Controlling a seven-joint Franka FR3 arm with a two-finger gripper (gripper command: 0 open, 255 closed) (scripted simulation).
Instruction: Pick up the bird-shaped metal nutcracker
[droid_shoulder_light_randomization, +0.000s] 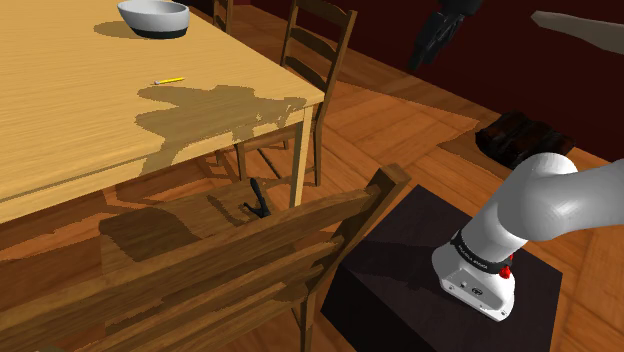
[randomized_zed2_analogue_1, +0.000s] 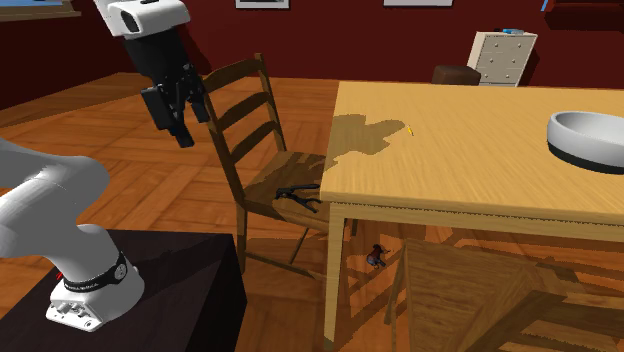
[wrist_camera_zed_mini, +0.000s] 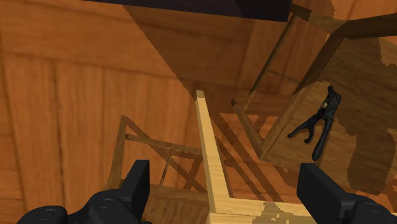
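The gripper (randomized_zed2_analogue_1: 186, 128) hangs high above the floor with its two black fingers standing apart and nothing between them; it is open and well apart from its target. The nutcracker (randomized_zed2_analogue_1: 298, 193) lies flat on the seat of a wooden chair (randomized_zed2_analogue_1: 243, 108) drawn up to the bench (randomized_zed2_analogue_1: 470, 165), near the seat's side edge closest to the robot's base; in the wrist view it reads as a black, bird-headed piece with two handles splaying out from a pivot. On the bench top sit a bowl (randomized_zed2_analogue_1: 590, 138) and a small yellow pencil (randomized_zed2_analogue_1: 409, 129), both well away from the job.

The nutcracker is likely rigid and dense for its bulk, with a smooth, hard finish that could slip under a light squeeze; it should not deform or break. The splayed handles look too wide to span together; the better hold is probably across the narrow body just by the pivot, fingers closing on its flat sides, so that the weight hangs balanced. Because it lies flat on the seat, the fingertips would have to come right down to the wood; the chair's slatted back and the bench edge crowd the descent.
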